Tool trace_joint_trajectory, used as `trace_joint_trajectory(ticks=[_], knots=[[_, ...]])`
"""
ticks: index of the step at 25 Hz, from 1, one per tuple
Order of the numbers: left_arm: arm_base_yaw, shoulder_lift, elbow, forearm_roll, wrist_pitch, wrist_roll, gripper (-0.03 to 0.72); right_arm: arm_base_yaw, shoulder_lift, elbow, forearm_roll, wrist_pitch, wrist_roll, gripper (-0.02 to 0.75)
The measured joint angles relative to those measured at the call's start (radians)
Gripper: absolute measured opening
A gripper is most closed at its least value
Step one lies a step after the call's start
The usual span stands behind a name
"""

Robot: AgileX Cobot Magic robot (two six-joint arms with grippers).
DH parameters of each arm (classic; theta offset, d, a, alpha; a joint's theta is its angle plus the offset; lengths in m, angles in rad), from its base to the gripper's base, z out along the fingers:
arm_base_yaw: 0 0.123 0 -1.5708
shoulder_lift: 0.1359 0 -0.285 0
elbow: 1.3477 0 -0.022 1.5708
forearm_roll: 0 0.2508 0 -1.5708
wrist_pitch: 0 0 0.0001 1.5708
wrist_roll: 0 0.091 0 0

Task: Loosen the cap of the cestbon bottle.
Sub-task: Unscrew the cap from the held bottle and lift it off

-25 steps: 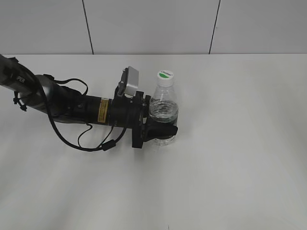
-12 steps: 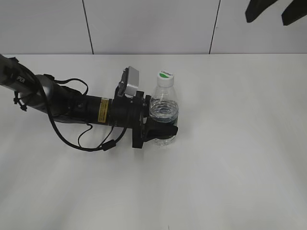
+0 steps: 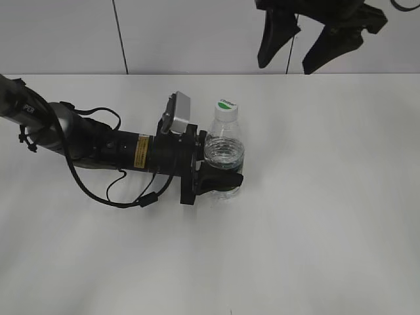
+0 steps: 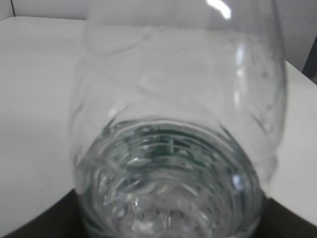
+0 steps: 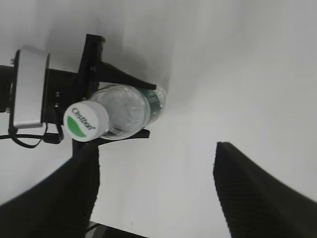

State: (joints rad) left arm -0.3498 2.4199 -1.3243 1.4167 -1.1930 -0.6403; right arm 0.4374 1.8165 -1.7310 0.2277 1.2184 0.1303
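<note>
Exterior view: a plain white table (image 3: 315, 230) fills most of the field, its surface matte and evenly lit, with soft shadows. Behind its far edge stands a pale grey-white panelled wall (image 3: 203, 36), divided by thin dark seams (image 3: 119, 36) that run slightly off vertical. Wrist views: the same white tabletop, with the wall visible beyond it in the left wrist view.

White green-marked cap (image 3: 226, 107), clear green-banded bottle (image 3: 223, 149)

Behind the black left gripper (image 3: 220, 178) sit a silver camera block (image 3: 180, 110), a yellow label (image 3: 141, 152) and looping black cables (image 3: 128, 197).
</note>
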Motion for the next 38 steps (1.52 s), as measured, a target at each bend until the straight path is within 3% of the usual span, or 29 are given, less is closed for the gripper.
trace_joint_trajectory(ticks=[12, 29, 38], knots=[[-0.001, 0.000, 0.000, 0.000, 0.007, 0.001, 0.414, 0.067, 0.114, -0.065, 0.015, 0.000, 0.040, 0.510], [-0.003, -0.001, 0.000, -0.001, 0.027, 0.015, 0.414, 0.071, 0.162, -0.067, 0.065, 0.000, 0.083, 0.475], [-0.007, -0.003, -0.001, -0.003, 0.043, 0.016, 0.414, 0.092, 0.163, -0.097, -0.001, 0.001, 0.153, 0.471]])
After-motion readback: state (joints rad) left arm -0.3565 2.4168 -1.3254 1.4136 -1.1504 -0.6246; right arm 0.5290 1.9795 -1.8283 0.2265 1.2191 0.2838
